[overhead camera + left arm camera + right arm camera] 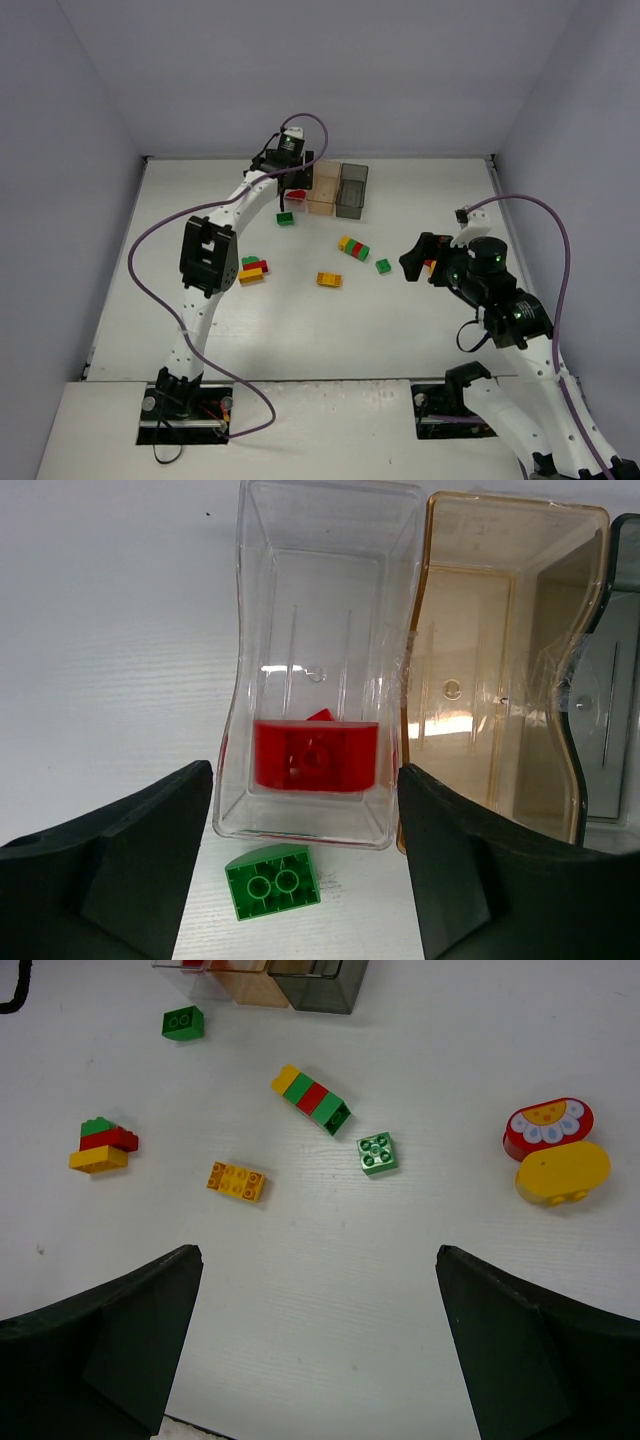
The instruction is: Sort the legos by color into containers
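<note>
This looks like a robot lab. A white table [300,330] has plain walls [330,70] along its far and side edges. The left arm [210,262] and right arm [512,318] are bolted at its near edge.

The bench [300,330] is white and matte, and the close views show a faint grain of fine lines across it. Three bare walls, all pale lilac-grey, close it in. The back wall [320,70] meets the far edge along a thin dark seam. The left wall [50,200] and the right wall [590,120] run along the side edges, and a narrow dark gap shows at the left one. A lighter, cream board [330,430] lies across the near edge. The light is soft and even from above, leaving only faint shadows on the bench.
</note>
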